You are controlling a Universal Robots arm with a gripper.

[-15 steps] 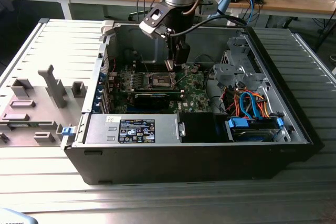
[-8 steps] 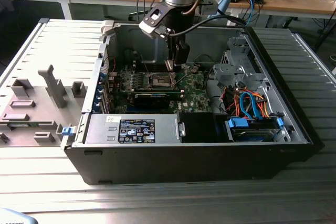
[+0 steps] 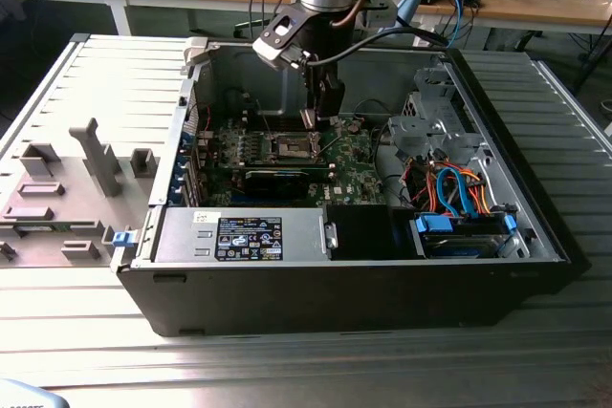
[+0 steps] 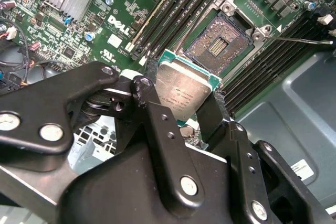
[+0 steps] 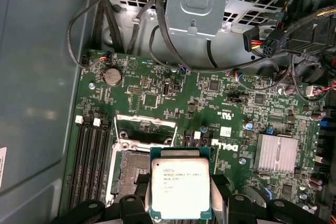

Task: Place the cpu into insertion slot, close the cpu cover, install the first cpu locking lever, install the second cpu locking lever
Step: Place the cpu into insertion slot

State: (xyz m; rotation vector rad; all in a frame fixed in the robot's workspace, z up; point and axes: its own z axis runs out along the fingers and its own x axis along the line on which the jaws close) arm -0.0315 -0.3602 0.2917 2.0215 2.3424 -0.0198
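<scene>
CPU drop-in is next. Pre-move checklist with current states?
1. Grasp: ok. The gripper is shut on the cpu, holding it by two opposite edges.
2. insertion slot empty: ok. Its contacts are bare.
3. cpu cover out of the way: ok. It stands raised at the slot's edge.
4. locking lever released: ok. It is swung out beside the slot.
5. cpu centred over the slot: cannot tell. It looks offset in both wrist views.
6. Chip orientation matches the slot: cannot tell.
</scene>
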